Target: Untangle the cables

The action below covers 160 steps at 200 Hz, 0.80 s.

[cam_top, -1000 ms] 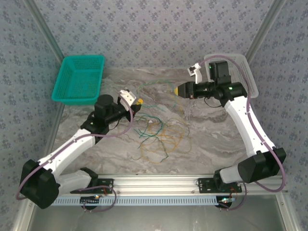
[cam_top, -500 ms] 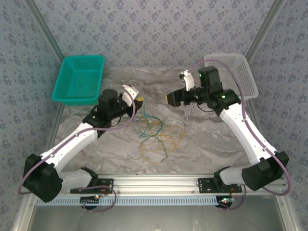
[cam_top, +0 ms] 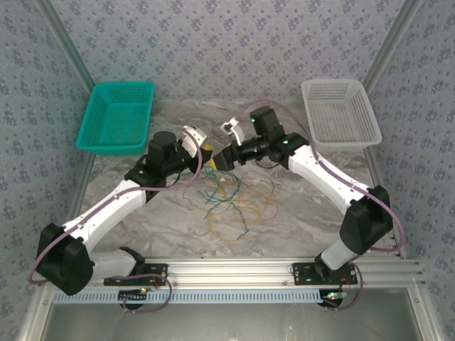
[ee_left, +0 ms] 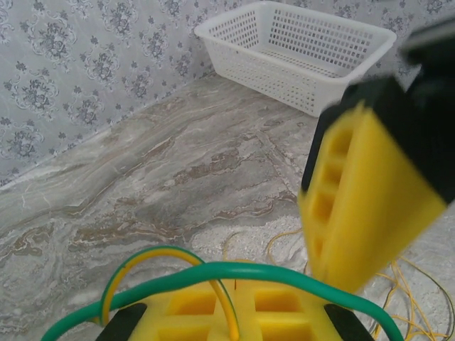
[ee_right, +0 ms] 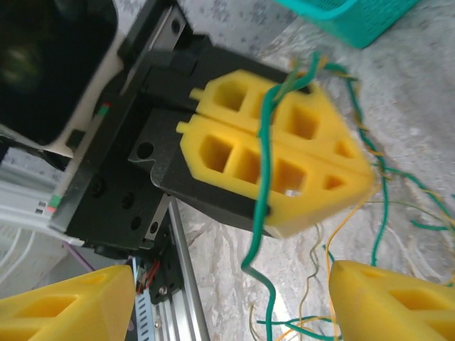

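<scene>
Left tool clenched: yellow pads pressed together on green strand of cables. Thin tan strand seems pinched too, view blurred. Right tool released, fingers spread wide at lower corners of its wrist frame, just beside left tool, green strand hanging between them. Rest of cables in loose heap on table, frame centre. Teal basket upper left, white basket upper right.

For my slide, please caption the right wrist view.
Shut left gripper holds green and orange cables, framed by yellow fingers of the open right gripper.
</scene>
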Each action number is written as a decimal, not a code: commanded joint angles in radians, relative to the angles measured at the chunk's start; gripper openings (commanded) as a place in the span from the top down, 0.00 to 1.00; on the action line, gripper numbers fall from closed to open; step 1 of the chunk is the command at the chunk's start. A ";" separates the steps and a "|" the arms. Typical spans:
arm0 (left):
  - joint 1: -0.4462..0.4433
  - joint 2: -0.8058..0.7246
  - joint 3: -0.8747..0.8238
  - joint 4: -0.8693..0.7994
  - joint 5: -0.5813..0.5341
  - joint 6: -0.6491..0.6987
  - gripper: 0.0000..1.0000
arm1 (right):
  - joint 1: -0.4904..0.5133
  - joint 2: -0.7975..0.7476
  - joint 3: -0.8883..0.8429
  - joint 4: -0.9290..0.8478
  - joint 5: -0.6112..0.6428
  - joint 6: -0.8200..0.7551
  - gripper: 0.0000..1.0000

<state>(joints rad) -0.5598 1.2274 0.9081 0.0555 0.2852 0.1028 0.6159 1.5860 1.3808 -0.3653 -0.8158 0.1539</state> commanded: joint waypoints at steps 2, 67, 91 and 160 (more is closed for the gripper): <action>-0.010 -0.003 0.013 0.036 0.027 -0.020 1.00 | 0.022 0.054 0.033 0.041 0.040 -0.020 0.34; -0.007 -0.037 -0.024 0.040 -0.003 -0.057 1.00 | -0.039 -0.057 -0.098 0.228 0.207 0.075 1.00; 0.015 -0.046 -0.043 0.043 -0.013 -0.070 1.00 | -0.061 -0.092 -0.071 0.122 0.220 0.041 1.00; 0.132 -0.113 -0.077 0.052 0.028 -0.087 1.00 | -0.279 -0.215 -0.120 0.056 0.247 0.197 1.00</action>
<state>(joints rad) -0.4805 1.1629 0.8524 0.1036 0.3107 0.0338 0.4347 1.4361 1.2831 -0.2741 -0.6209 0.2592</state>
